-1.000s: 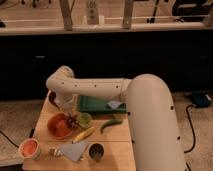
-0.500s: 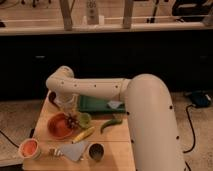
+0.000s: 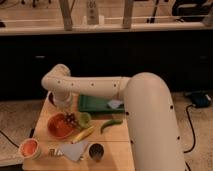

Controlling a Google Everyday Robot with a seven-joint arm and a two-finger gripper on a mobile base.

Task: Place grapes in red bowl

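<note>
Surface: small wooden table (image 3: 112, 142), pale top, its near edge cut off by the frame. Floor around it is speckled and light. Behind the table is a dark low wall, with a pale ledge and upright posts (image 3: 65, 14) above. A black cable (image 3: 190, 131) runs on the floor at 3 o'clock.

On the table: the red bowl (image 3: 59, 127) sits left of centre. Grapes (image 3: 70, 119) show as a dark cluster at the bowl's 2 o'clock rim; inside or on the edge, cannot tell. A green cup (image 3: 84, 119) is just beside them at 3 o'clock. There is a green tray (image 3: 95, 104) at the table's 12 o'clock, a green pepper (image 3: 110, 124) near centre and a yellow item (image 3: 82, 134) at the bowl's 4 o'clock. A small pale bowl (image 3: 29, 148) is at 8 o'clock, a metal cup (image 3: 96, 151) at 6 o'clock, and a pale sheet (image 3: 73, 149) beside that.

The white arm (image 3: 145, 115) fills the right side and hides that part of the table. The gripper (image 3: 63, 106) hangs at the bowl's 12 o'clock, just above its far rim. It is mostly masked by the wrist; its state, open or closed, cannot tell.
</note>
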